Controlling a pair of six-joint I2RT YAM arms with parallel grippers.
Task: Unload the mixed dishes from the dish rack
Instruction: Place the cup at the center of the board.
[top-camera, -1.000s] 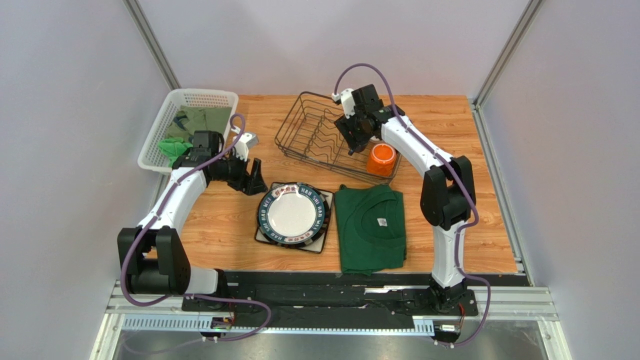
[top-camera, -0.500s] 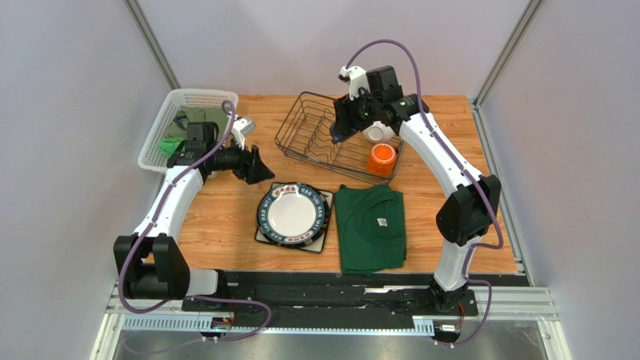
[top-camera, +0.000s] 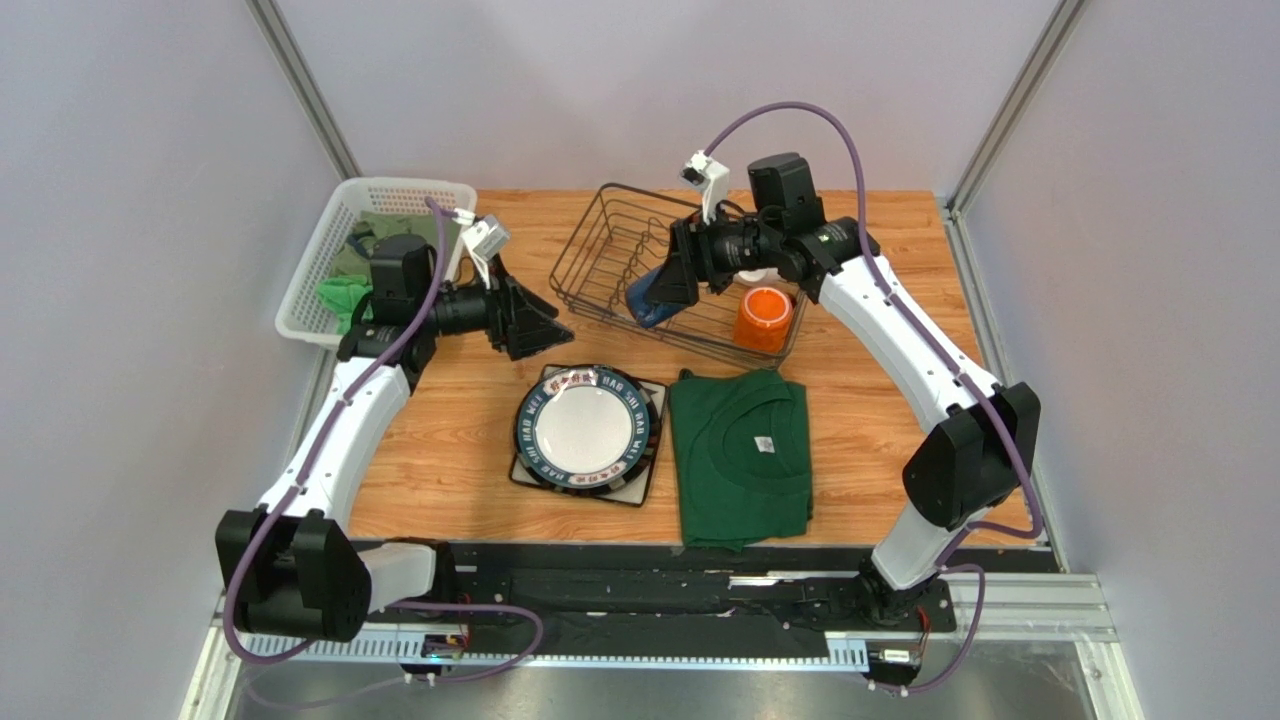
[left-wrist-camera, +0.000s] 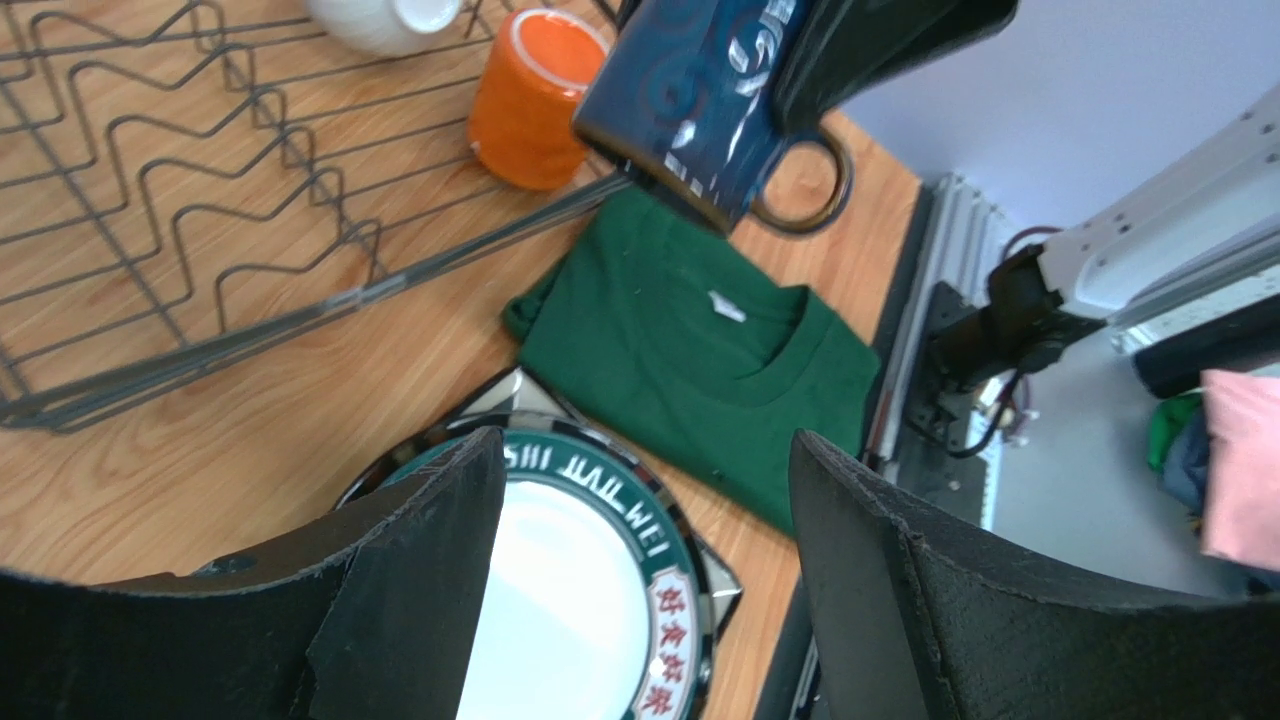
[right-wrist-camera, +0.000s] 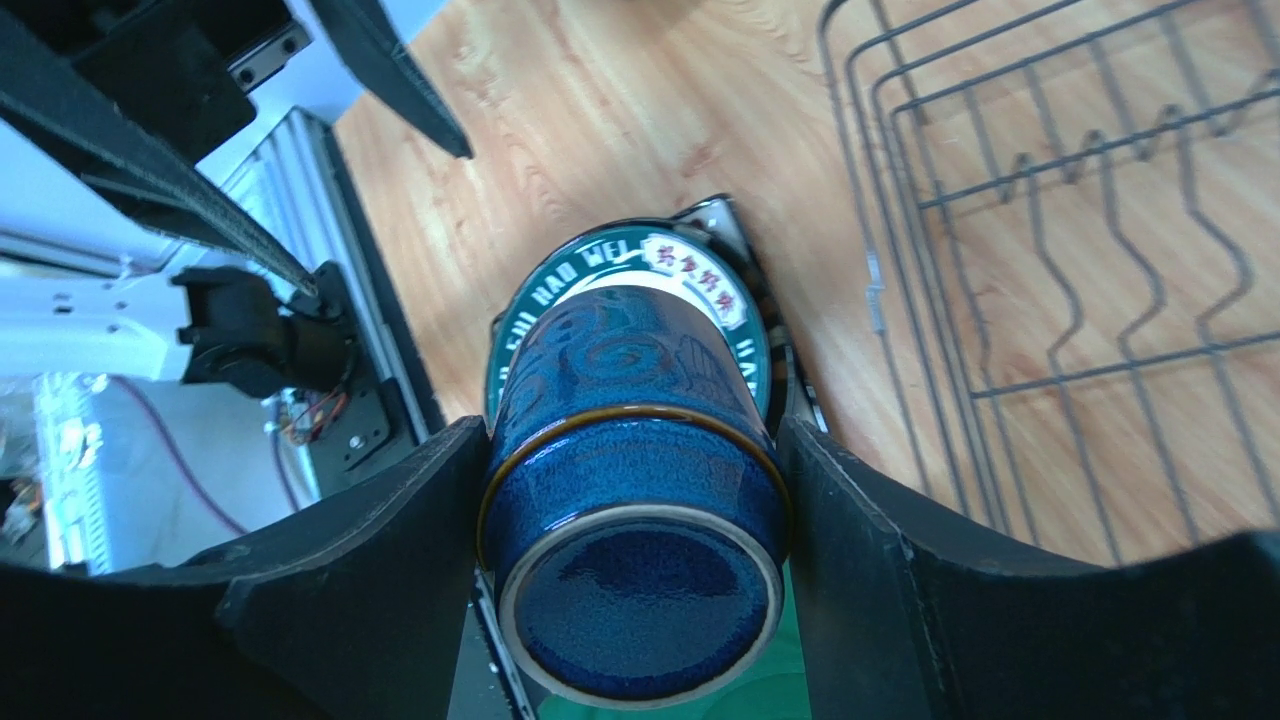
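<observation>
My right gripper (top-camera: 666, 288) is shut on the dark blue mug (top-camera: 649, 296) and holds it in the air, tilted, over the near left part of the dish rack (top-camera: 601, 255). In the right wrist view the mug (right-wrist-camera: 639, 510) sits bottom-up between the fingers. The orange mug (top-camera: 763, 317) and the white bowl (top-camera: 751, 275) are at the rack's right end. A round dark-rimmed plate (top-camera: 586, 425) lies on the table on a square plate (top-camera: 523, 468), of which only corners show. My left gripper (top-camera: 544, 323) is open and empty, left of the rack and above the plates (left-wrist-camera: 601, 585).
A green shirt (top-camera: 741, 453) lies on the table right of the plates. A white perforated basket (top-camera: 376, 248) with green cloth stands at the back left. From the left wrist the blue mug (left-wrist-camera: 706, 90) hangs above the shirt (left-wrist-camera: 706, 360).
My right gripper has lifted the blue mug out of the rack and carried it left and nearer. My left arm has swung right toward the rack, gripper still open.
</observation>
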